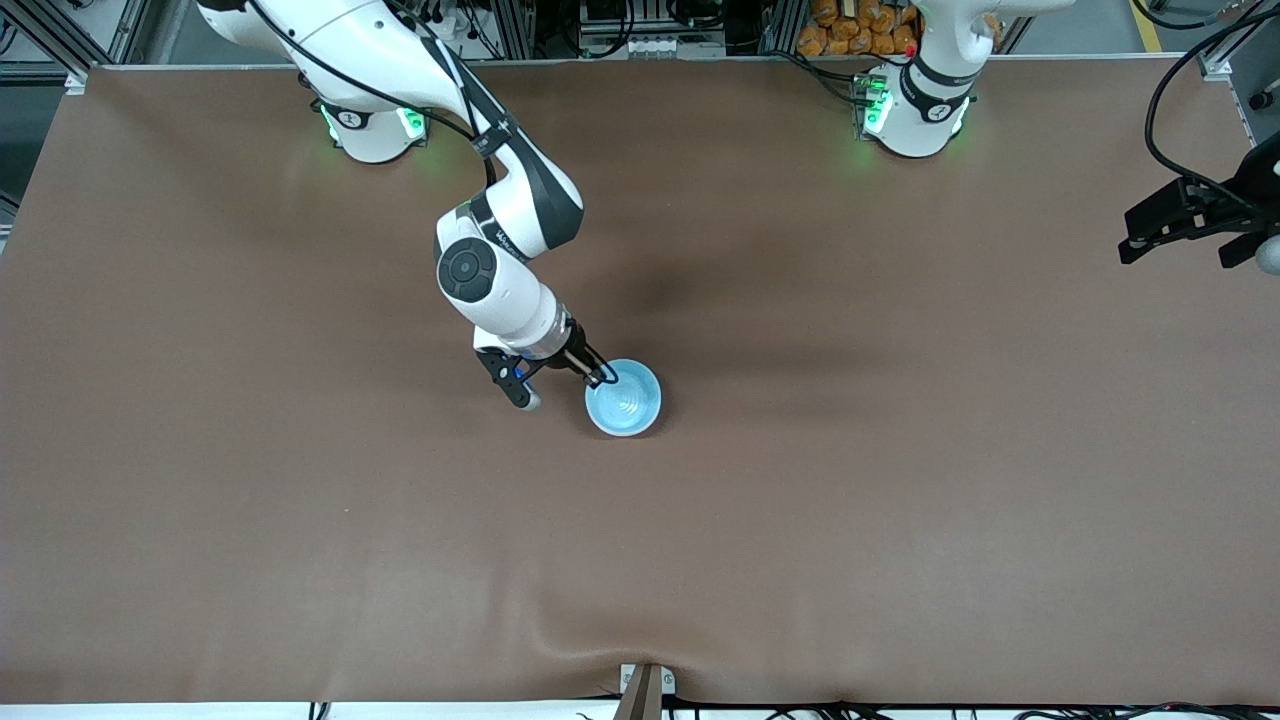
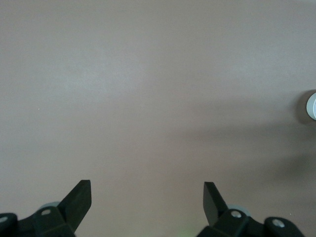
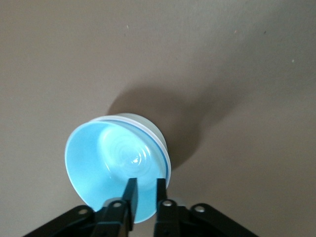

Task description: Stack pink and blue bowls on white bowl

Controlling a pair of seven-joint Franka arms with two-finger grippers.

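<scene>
Brown table [image 1: 900, 480], mid-surface: blue bowl [image 1: 623, 398] nested in white bowl [image 3: 148, 123]. Right gripper [image 1: 603, 378] opens above the blue rim. Left gripper [image 1: 1190, 222] waits, fingers apart, over the table's left-arm end.

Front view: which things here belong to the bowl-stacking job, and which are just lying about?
Job:
- glossy sky-blue round bowl
- glossy white round bowl, under it
- right tool, opening above the blue rim
(no pink bowl shows)

Not in use:
- left tool, open, waiting
- brown table

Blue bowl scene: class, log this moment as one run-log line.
right gripper: opening above blue bowl rim, nested in white bowl | left gripper: open, waiting at table's edge | pink bowl: unseen
</scene>
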